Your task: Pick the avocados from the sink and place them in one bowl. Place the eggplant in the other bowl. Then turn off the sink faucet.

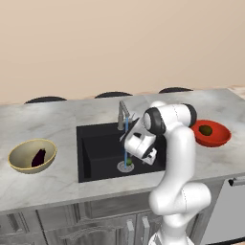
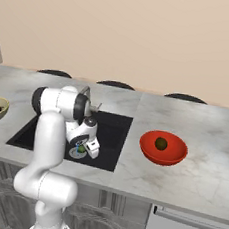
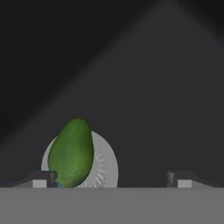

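Now I hold my claw (image 3: 109, 179) wide apart over the green avocado (image 3: 71, 153) on the sink (image 1: 95, 143) drain (image 3: 105, 168) to grab it.

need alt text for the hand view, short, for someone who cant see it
A bright green avocado lies on the round silver drain of the black sink, seen from close above. The open end effector shows its two dark fingertips at the bottom, the avocado beside the left one rather than centred between them.
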